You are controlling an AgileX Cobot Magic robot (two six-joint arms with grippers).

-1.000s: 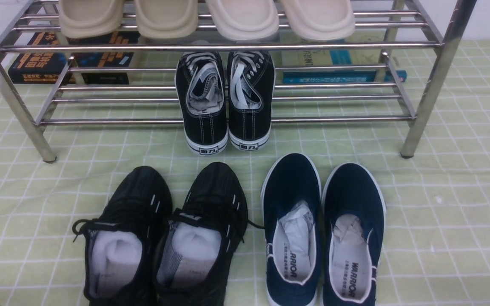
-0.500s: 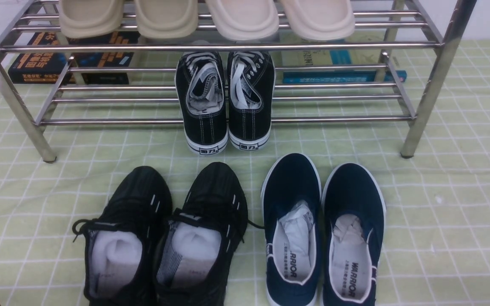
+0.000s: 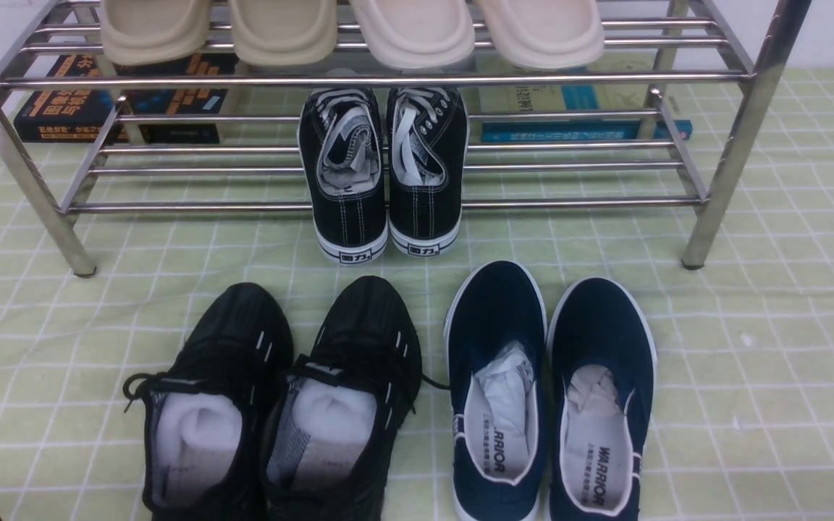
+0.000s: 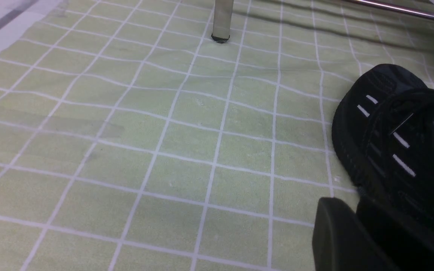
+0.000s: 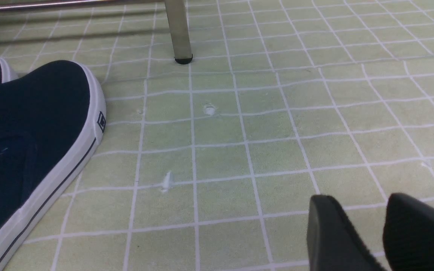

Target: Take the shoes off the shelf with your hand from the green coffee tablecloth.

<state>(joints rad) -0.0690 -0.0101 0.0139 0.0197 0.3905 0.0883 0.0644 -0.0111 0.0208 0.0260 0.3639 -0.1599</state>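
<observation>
All-black knit lace-up sneakers (image 3: 272,405) with white dash marks, white stuffing: on pale green grid tablecloth (image 3: 764,376), ahead of steel-tube shelf (image 3: 721,181), just beside navy slip-ons (image 3: 547,398). Likely light, soft upper, stiff sole; best pinched at heel collar. Left fingers (image 4: 349,237) beside sneaker, gap unclear. Right fingers (image 5: 382,233) apart, empty.

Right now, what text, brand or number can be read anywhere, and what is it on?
"WARRIOR": insole of the right navy slip-on.
"ARRIOR", start hidden: insole of the left navy slip-on.
Heel labels of the canvas sneakers: too small.
Book covers behind the shelf: blurred.
</observation>
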